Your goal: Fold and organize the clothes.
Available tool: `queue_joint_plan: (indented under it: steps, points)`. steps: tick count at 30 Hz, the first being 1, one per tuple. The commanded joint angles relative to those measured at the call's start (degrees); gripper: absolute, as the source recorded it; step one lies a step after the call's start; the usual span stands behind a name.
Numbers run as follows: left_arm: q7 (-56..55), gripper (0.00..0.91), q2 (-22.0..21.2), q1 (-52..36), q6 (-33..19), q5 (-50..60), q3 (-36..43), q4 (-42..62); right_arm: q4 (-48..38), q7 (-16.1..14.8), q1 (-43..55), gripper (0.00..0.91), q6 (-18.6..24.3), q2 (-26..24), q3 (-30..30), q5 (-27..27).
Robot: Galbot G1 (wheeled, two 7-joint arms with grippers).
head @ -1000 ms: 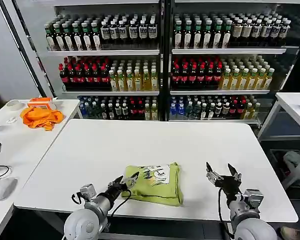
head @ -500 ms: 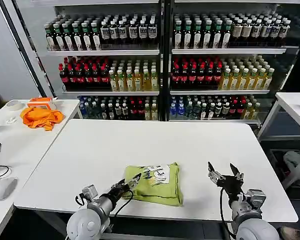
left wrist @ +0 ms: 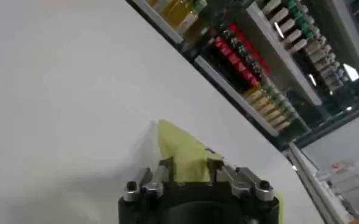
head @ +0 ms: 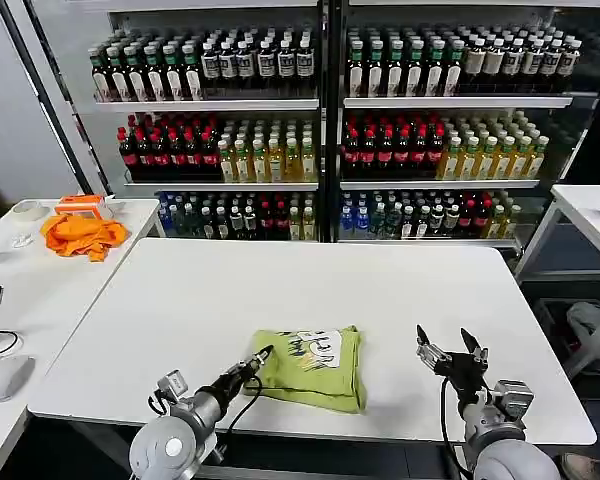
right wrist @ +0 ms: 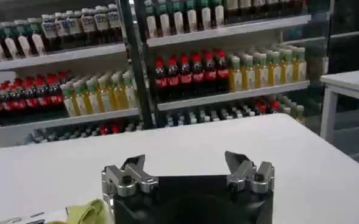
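We find the T-shirt [head: 311,367] already gathered into a compact, roughly square bundle near the front edge of the tabletop [head: 310,290], lying between our two pincers, which suggests to us that the folding is mostly done and only tidying or placing is left. It is a light yellow-green cotton, with a white printed graphic carrying dark marks facing up on the half farther from us, and its near edge looks thick and rounded where the layers stack. Our left pincer [head: 259,358] sits right at the shirt's near left corner, its fingers drawn close together and low to the surface; in the left wrist view a pointed yellow-green corner of the T-shirt [left wrist: 182,152] runs in between the fingers [left wrist: 165,168], which are pinching it. We judge it is placed there to work that corner or flatten the edge. Our right pincer [head: 450,349] waits on the shirt's other side, near it but clear of the cloth, jaws spread wide and raised off the tabletop, presumably ready to catch the opposite edge. Well beyond the left pincer, on a side table, lies an orange cloth [head: 82,234], and shelves of bottles [head: 320,130] stand behind.
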Motion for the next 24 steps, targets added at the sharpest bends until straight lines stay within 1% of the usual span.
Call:
queue_joint_plan:
  steps: [1, 9, 12, 14, 16, 17, 18, 20, 21, 22, 23, 24]
  points:
    - [0.43, 0.020, -0.81, 0.10, -0.07, -5.11, -0.68, 0.26, 0.20, 0.04, -0.08, 0.907, 0.00, -0.07, 0.19, 0.00]
    - [0.43, 0.020, -1.46, 0.76, 0.02, -6.48, -2.01, -1.71, 1.25, 0.07, -0.93, 0.907, -0.05, -0.40, 0.68, 0.04]
    - [0.58, 0.020, -0.20, 0.86, 0.00, -6.31, -4.89, -3.53, 1.55, 0.07, -1.02, 0.907, -0.08, -0.34, 0.80, 0.11]
    - [1.28, 0.010, 1.60, 0.67, -0.39, -4.49, -7.15, -4.89, 1.58, 0.08, -0.96, 0.907, -0.08, -0.24, 0.80, 0.19]
    - [2.55, 0.020, 5.18, 0.10, 0.39, -4.21, -11.88, -7.35, 1.67, 0.10, -0.73, 0.907, -0.08, -0.15, 0.62, 0.21]
    - [2.78, 0.020, 6.29, -0.04, 0.64, -3.97, -12.93, -8.20, 1.72, 0.10, -0.62, 0.907, -0.11, -0.12, 0.50, 0.23]
    - [3.34, 0.010, 8.58, -0.17, 1.02, -3.88, -15.11, -9.03, 1.81, 0.11, -0.44, 0.907, -0.15, -0.11, 0.40, 0.31]
    - [4.59, 0.020, 16.35, -0.78, 2.83, -3.53, -21.54, -10.99, 2.02, 0.17, 0.17, 0.907, -0.25, -0.08, 0.24, 0.62]
    - [5.02, 0.010, 18.26, -0.80, 3.19, -3.56, -23.66, -11.21, 2.05, 0.18, 0.32, 0.907, -0.28, -0.09, 0.20, 0.78]
    - [6.22, 0.010, 22.91, -0.68, 3.27, -3.57, -27.27, -11.38, 2.16, 0.20, 0.53, 0.907, -0.29, -0.08, 0.14, 1.02]
    - [7.03, 0.010, 25.87, -0.55, 3.30, -3.56, -29.50, -11.19, 2.23, 0.22, 0.93, 0.907, -0.34, -0.06, 0.04, 1.23]
    - [7.47, 0.020, 27.03, -0.45, 3.35, -3.49, -30.70, -11.10, 2.30, 0.21, 1.07, 0.907, -0.35, -0.05, -0.03, 1.31]
